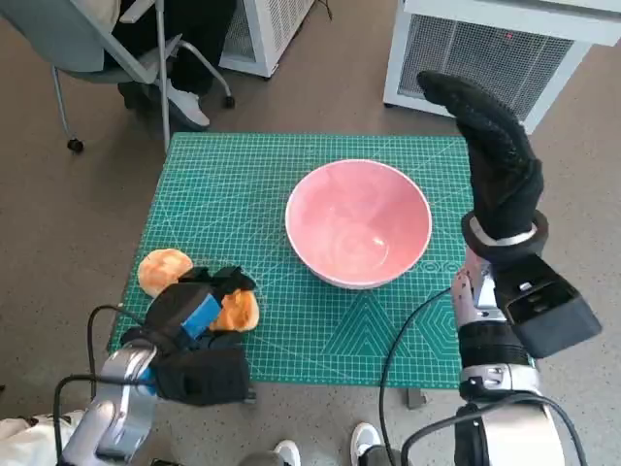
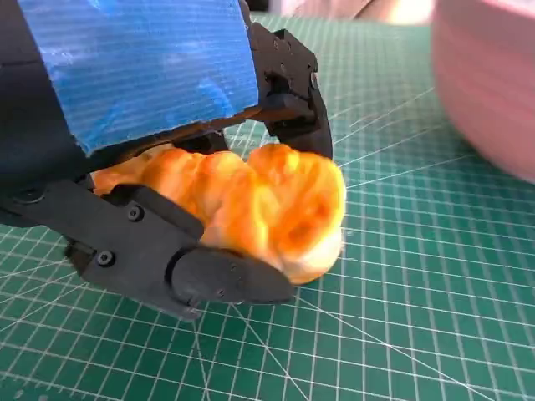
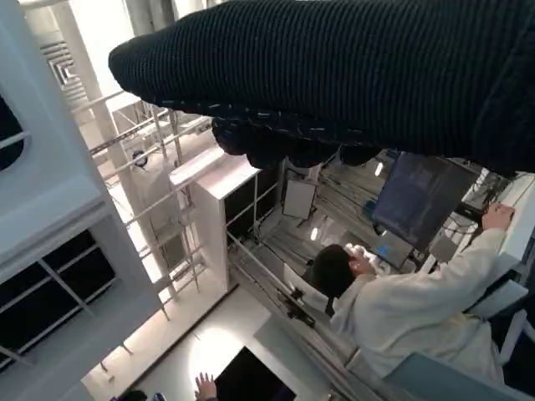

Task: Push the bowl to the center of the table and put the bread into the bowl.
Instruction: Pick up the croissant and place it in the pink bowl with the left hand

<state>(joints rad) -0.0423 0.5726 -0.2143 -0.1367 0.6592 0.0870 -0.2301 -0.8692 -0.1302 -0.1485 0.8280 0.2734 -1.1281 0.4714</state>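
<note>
My left hand (image 1: pixel 199 320) grips 1 bread (image 2: pixel 259 205) at the near-left of the surface (image 1: pixel 243 175); a 2nd roll (image 1: pixel 163 270) lies just beside it. The bowl (image 1: pixel 358 223), about centred, sits ahead and to my right. My right hand (image 1: pixel 495 160) hangs raised beside the bowl, fingers extended, holding nothing.

I work in what looks like a lab or office. My desk (image 1: pixel 243 184) wears a green gridded cutting mat, white grilled equipment cabinets (image 1: pixel 495 49) stand on the bare floor, and a person (image 3: pixel 410 309) in a white coat sits at a monitor (image 3: pixel 414 196) nearby.
</note>
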